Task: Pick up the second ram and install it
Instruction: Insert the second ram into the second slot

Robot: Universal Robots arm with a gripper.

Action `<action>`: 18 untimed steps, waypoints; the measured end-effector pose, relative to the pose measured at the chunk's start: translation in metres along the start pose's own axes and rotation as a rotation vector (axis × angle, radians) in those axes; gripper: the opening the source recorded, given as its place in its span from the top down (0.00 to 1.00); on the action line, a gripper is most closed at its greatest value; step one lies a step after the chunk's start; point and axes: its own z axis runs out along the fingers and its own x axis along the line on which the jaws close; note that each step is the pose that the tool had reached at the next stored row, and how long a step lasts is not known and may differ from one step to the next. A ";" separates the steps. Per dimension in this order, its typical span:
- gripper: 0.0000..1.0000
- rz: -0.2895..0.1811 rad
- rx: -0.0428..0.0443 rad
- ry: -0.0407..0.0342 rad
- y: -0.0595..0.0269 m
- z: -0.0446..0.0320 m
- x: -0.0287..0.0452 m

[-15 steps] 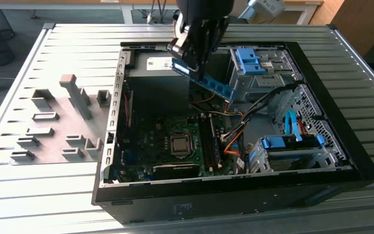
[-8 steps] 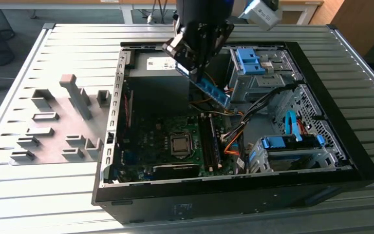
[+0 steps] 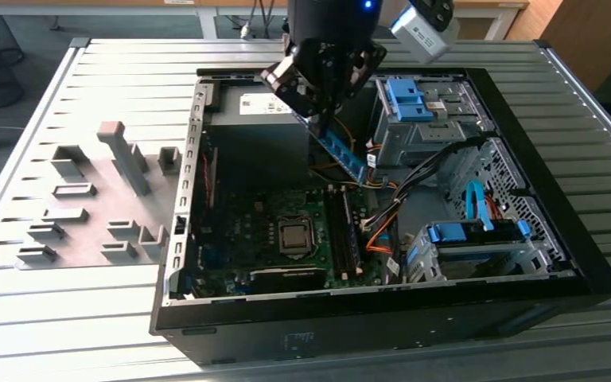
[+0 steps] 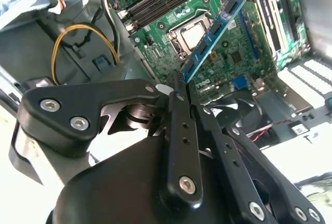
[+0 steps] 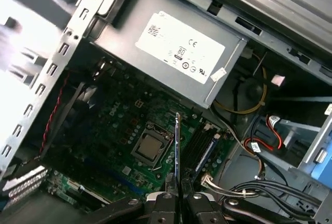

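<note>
Blue ram (image 3: 344, 153) hanging tilted over the open case (image 3: 560, 263), claw (image 3: 321, 107) gripping its upper end, stick hovering above the green motherboard (image 3: 274, 215), grey holder blocks (image 3: 93, 207) sitting apart on the bench (image 3: 29, 302)

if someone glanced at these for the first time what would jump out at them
The open computer case on the slatted metal table, its green motherboard exposed with the silver CPU in its socket in the middle. Above it, the black gripper is shut on the second ram, a blue stick hanging over the board, not yet in the memory slots. On the exterior view's left, grey holder blocks stand on the table.
</note>
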 end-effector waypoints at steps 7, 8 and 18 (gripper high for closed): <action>0.86 0.028 -0.0004 0.0000 -0.0004 0.0009 -0.0008; 0.86 0.040 -0.0005 0.0001 -0.0004 0.0013 -0.0008; 0.86 0.098 -0.0012 0.0005 -0.0103 0.0062 -0.0195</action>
